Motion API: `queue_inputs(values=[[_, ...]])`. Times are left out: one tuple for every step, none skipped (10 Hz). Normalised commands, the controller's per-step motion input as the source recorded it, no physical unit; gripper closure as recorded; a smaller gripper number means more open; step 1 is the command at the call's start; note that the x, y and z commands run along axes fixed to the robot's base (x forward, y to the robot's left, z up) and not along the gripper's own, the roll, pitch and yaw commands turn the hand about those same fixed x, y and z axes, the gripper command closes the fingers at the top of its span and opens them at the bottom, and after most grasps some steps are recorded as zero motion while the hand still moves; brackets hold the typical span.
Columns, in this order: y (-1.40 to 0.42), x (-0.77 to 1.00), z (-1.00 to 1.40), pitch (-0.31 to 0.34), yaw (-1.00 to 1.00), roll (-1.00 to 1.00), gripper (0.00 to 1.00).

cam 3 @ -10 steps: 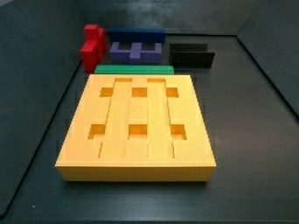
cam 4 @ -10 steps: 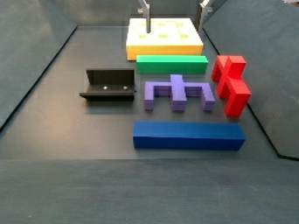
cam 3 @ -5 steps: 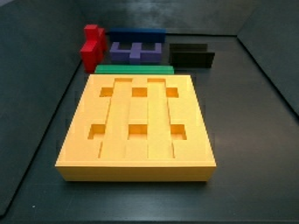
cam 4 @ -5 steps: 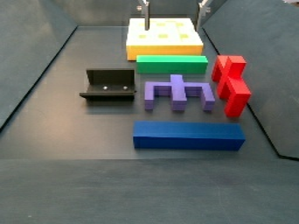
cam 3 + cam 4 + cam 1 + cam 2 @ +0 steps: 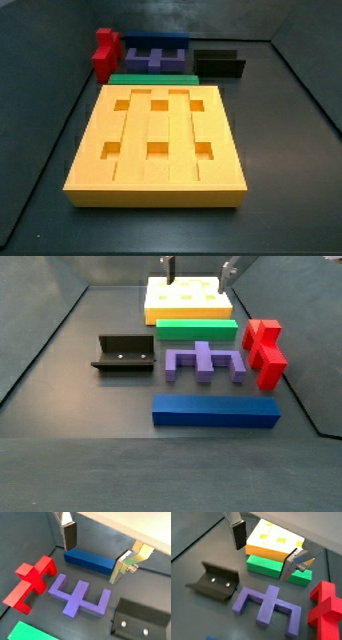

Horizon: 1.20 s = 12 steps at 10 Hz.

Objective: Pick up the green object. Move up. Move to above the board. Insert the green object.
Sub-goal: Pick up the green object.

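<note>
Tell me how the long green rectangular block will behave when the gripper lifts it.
The long green rectangular block looks rigid, so probably no flexing. Flat faces suit the open gripper; unlikely to roll. Gripped off-centre, it may tilt. It lies close beside the yellow-orange board.

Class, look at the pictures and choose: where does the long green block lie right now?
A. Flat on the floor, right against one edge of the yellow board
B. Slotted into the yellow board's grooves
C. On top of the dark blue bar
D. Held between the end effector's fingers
A. In a side view the green block lies flat on the floor against the near edge of the yellow board, while the end effector hangs open above the purple piece, holding nothing.
</note>
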Motion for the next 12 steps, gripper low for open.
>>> queue_inputs(values=[[-0.41,0.19,0.0,0.0,-0.66,0.05,0.0],[-0.33,0.02,0.0,0.0,-0.87,0.03,0.0],[-0.24,0.01,0.0,0.0,-0.94,0.0,0.0],[-0.2,0.01,0.0,0.0,-0.97,0.0,0.0],[-0.17,0.0,0.0,0.0,-0.98,0.0,0.0],[-0.17,0.0,0.0,-0.003,-0.98,0.0,0.0],[-0.2,0.0,-0.09,0.0,-0.97,0.0,0.0],[-0.32,0.17,-0.22,0.019,-0.41,0.09,0.0],[-0.49,0.09,-0.43,0.0,-0.57,0.11,0.0],[-0.35,0.0,-0.42,0.0,-0.84,0.08,0.0],[-0.21,0.0,-0.41,0.0,-0.95,0.04,0.0],[-0.09,0.0,-0.39,0.0,-1.0,0.06,0.0]])
